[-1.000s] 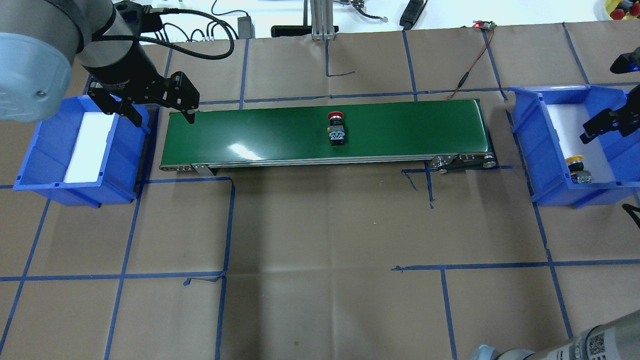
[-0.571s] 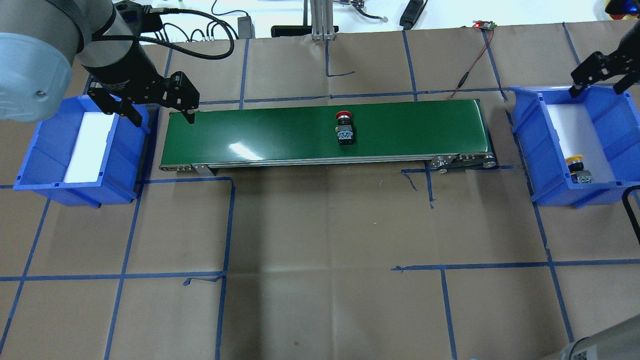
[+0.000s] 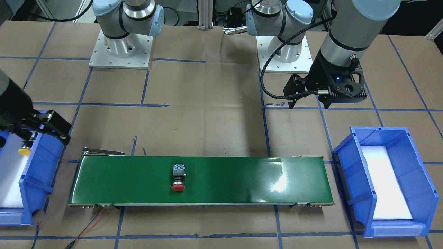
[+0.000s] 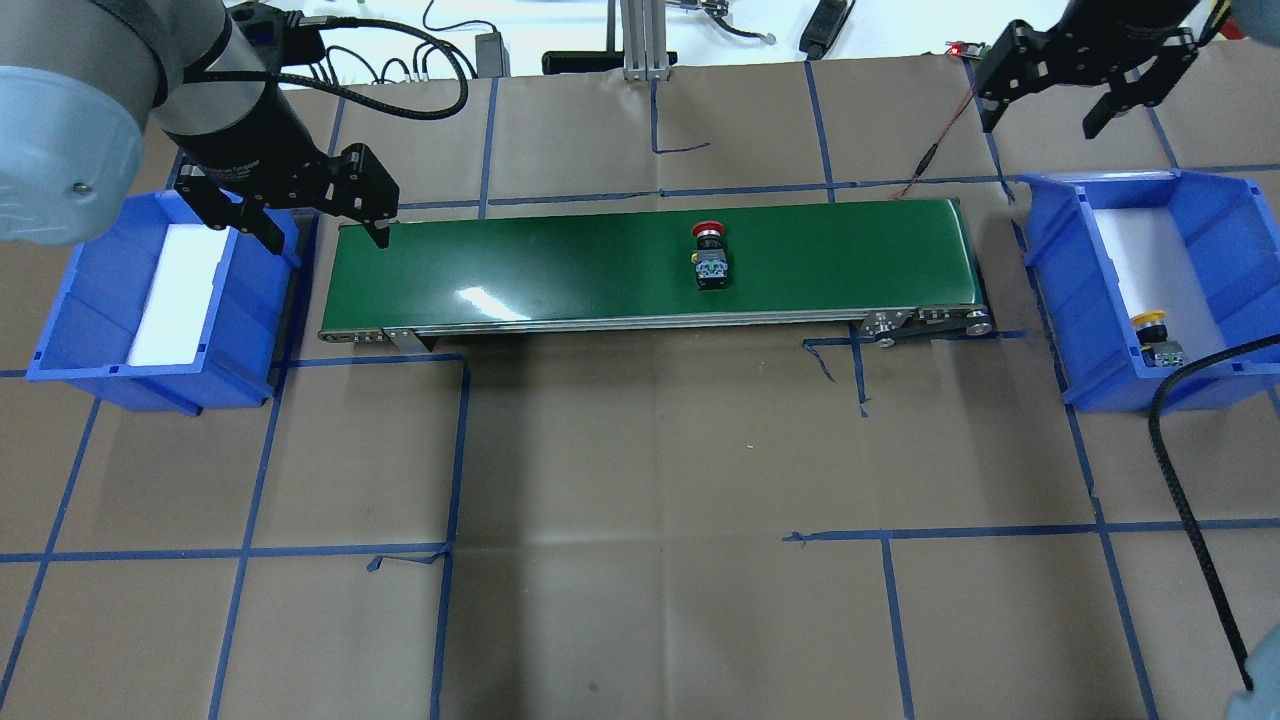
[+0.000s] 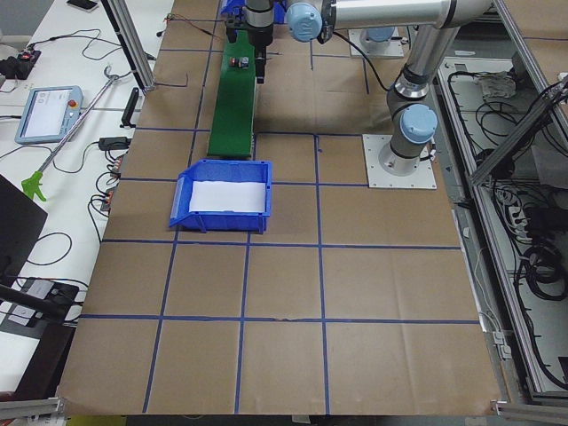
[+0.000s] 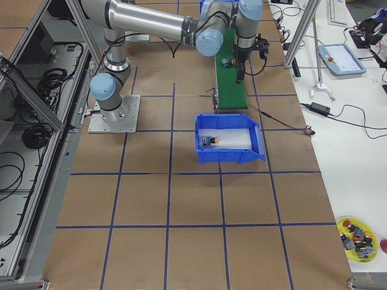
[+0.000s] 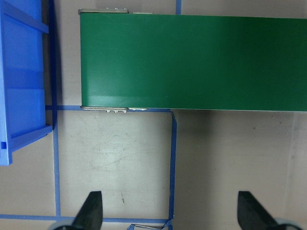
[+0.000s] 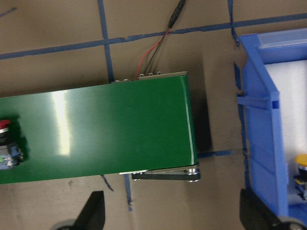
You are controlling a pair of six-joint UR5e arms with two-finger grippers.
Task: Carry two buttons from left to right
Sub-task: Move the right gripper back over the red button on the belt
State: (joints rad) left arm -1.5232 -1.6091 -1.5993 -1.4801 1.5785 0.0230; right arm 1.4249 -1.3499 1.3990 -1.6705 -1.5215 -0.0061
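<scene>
The left gripper [image 4: 322,232] and the right gripper [image 4: 1040,125] both hang spread wide, holding nothing. The red button [image 4: 710,258] lies on the green conveyor belt [image 4: 520,265]. The yellow button [image 4: 1155,338] rests in the right blue bin [image 4: 1050,270].

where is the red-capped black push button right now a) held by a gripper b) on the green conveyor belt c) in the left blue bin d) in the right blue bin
b: the red-capped black push button lies on the green conveyor belt.
</scene>
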